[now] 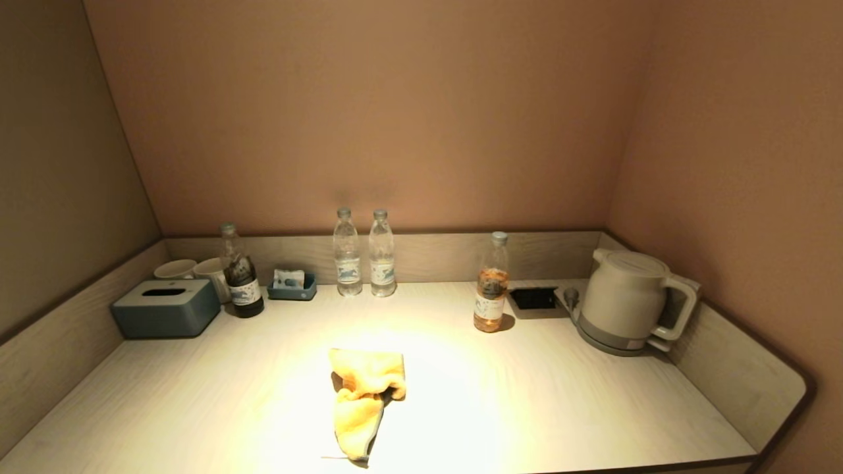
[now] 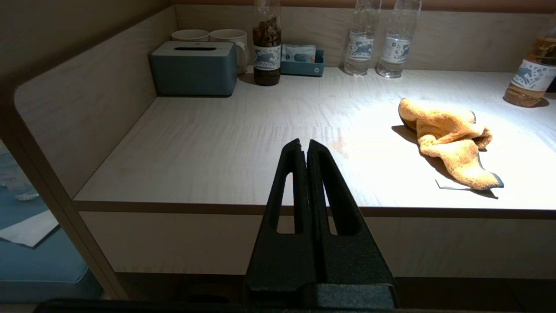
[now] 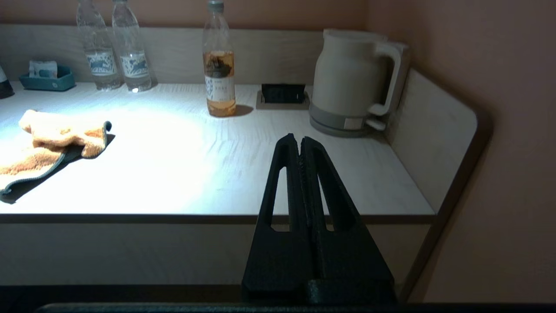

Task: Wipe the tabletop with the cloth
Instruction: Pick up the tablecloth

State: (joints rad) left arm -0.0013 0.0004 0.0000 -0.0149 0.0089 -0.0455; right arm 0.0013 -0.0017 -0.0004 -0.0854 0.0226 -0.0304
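Observation:
A crumpled yellow cloth (image 1: 364,398) with a dark edge lies on the pale wood tabletop (image 1: 527,395), near the front middle. It also shows in the left wrist view (image 2: 447,139) and the right wrist view (image 3: 47,143). Neither arm shows in the head view. My left gripper (image 2: 304,143) is shut and empty, held in front of the table's front edge, left of the cloth. My right gripper (image 3: 299,139) is shut and empty, in front of the front edge, right of the cloth.
Along the back stand a blue tissue box (image 1: 164,307), two cups (image 1: 194,270), a dark bottle (image 1: 240,280), a small blue tray (image 1: 292,288), two clear bottles (image 1: 364,253), an amber bottle (image 1: 492,284), a socket panel (image 1: 533,298) and a white kettle (image 1: 625,299). Low walls border left, back, right.

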